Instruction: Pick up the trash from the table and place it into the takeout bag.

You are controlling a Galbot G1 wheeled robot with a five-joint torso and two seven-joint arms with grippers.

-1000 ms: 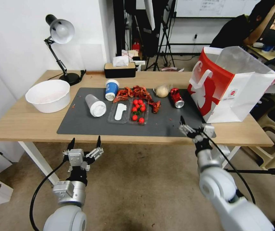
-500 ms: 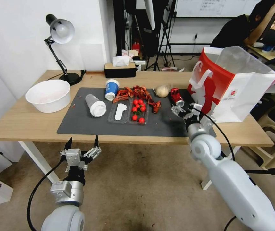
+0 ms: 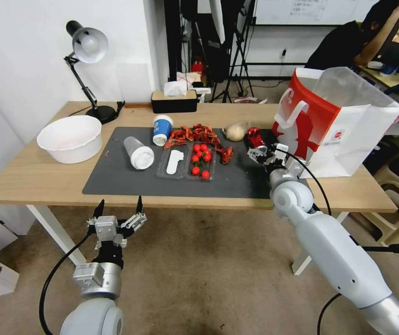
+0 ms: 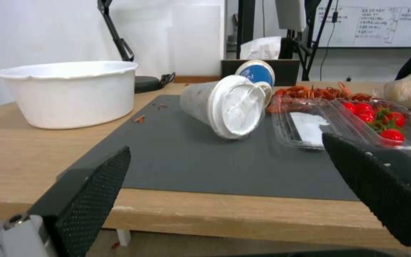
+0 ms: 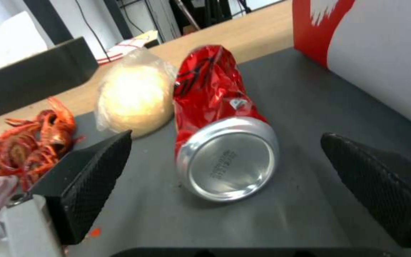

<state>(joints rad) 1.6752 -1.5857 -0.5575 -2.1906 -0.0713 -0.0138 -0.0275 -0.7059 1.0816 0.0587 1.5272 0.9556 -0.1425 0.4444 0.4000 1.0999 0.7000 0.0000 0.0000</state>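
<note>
Progress looks early: four pieces of trash lie on the worktop's (image 3: 32, 181) dark grey mat (image 3: 116, 179), and whether anything is inside the takeout bag (image 3: 334, 125) cannot be told. The right tool (image 3: 268, 156) sits low over the mat just short of the crushed red can (image 3: 255, 138), its black cross-hatched fingers (image 5: 91, 175) spread wide either side of the can's dull silver end, not touching it. That can is thin dented metal, lying on its side just beside the bag's red-and-white paper wall. Beside it rests a clear bag with a beige lump (image 3: 235, 132), soft and crinkled. Further along are a blue-and-white paper cup (image 3: 162, 129) and a clear white-lidded cup (image 3: 138, 152), both tipped on their sides. A heap of red crayfish shells (image 3: 199, 135) and a clear plastic tray of cherry tomatoes (image 3: 195, 160) lie between. The left tool (image 3: 119, 207) waits just in front of the worktop's near edge, fingers wide, facing the lidded cup. A large white bowl (image 3: 70, 138) stands on bare wood, off the mat. By my reading, the whole clear-up remains.
</note>
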